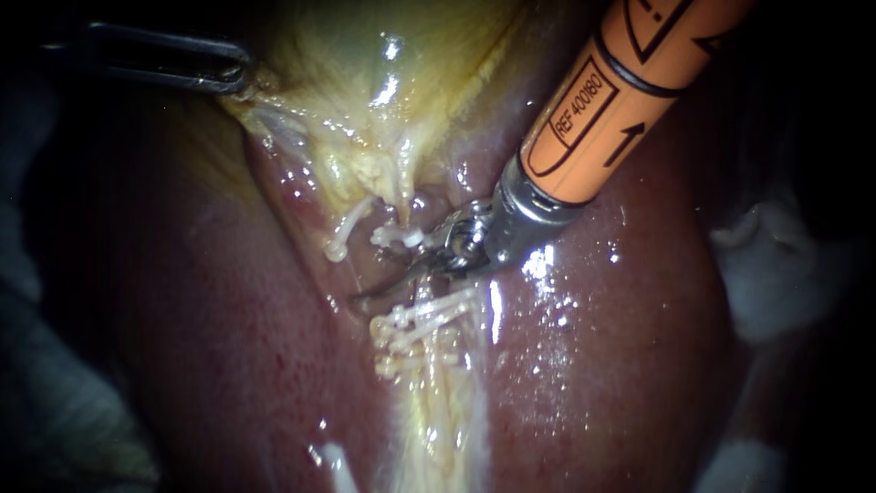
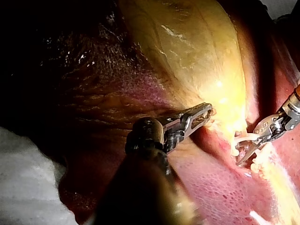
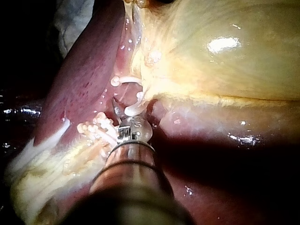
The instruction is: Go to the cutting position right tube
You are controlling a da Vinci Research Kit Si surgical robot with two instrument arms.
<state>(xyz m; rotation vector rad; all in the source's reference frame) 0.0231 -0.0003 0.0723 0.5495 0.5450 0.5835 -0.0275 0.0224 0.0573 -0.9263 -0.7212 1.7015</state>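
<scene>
Right tube (image 1: 422, 285), pale, runs between white clips (image 1: 415, 319) mid-liver (image 1: 593, 347). My left instrument's (image 1: 239, 80) jaws clamp the gallbladder's (image 1: 383, 91) edge. My right instrument's (image 1: 401, 272) jaws stand apart at the tube, gripping nothing.

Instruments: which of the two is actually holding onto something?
The left instrument, the dark one entering from the left: it grips the gallbladder. The orange-shafted right instrument holds nothing, open beside the white clips.

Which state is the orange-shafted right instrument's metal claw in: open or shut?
Open: the left wrist view shows a gap between the two halves of the right instrument's claw, which grips nothing.
</scene>
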